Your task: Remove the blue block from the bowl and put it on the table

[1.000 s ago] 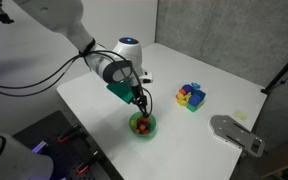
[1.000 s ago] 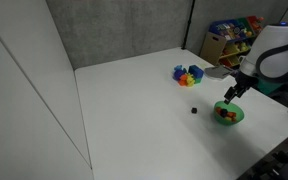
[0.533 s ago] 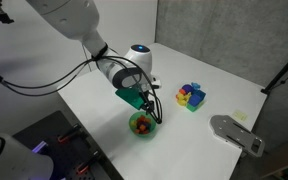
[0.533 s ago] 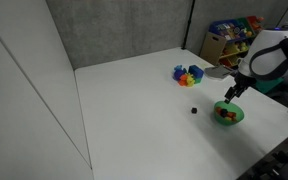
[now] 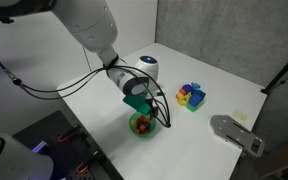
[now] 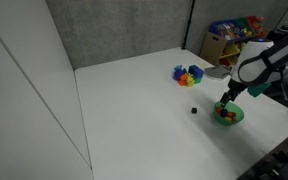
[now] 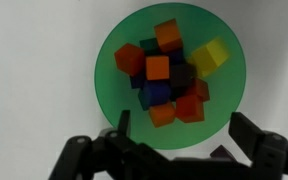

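My gripper [image 7: 181,128] hangs right over the bowl [image 7: 109,80], jaws spread wide & empty. In the wrist view a finger shows at either side of the lower edge, w/ most of the bowl's width between them. Both exterior views agree: gripper [image 5: 146,108] just above the bowl [image 5: 142,126], not down in it.

The blue block [image 7: 152,94] sits approx. mid-bowl, packed in w/ red, orange and yellow cubes [image 7: 211,56]. One orange cube touches its far side, another its near side, & a red one is just beside it twd the yellow. It's a cube, so no long axis to line up w/. What counts is which pair of faces is free, & I can't tell that from here; neighbours look tight on most sides.

Key relation: in the wrist view the block lies up-frame from my jaws' midpoint & a bit to the left. So, my judgement: next move = small shift that way to centre it, then straight down, closing w/o catching an orange neighbour too.

NB: a tiny dark cube [image 6: 194,110] lies on the table [image 6: 134,110], apart from the bowl [image 6: 228,115]; too small to tell its colour. I take the one in the bowl as my target. The block cluster [image 6: 188,74] is well away, no issue.
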Controlling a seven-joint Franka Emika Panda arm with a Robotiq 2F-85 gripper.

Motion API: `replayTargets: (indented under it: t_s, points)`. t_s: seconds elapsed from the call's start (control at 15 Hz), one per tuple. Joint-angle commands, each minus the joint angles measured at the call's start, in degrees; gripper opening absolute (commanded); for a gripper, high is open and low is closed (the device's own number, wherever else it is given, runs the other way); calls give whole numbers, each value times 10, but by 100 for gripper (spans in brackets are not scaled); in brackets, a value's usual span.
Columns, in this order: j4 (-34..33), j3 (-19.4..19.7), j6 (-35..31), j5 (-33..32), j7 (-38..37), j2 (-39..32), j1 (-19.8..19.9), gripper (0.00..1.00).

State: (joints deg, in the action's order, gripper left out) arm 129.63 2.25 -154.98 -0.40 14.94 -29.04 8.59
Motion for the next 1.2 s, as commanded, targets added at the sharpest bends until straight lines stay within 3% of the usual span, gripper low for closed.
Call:
replayTargets:
  t_s: [0.0,0.47,1.13]
  points:
    - [-53,-13,13,-14,19,-46,9,100]
    - [-75,-23,29,-21,24,-74,8,100]
    - [-68,-15,65,-23,13,-46,3,100]
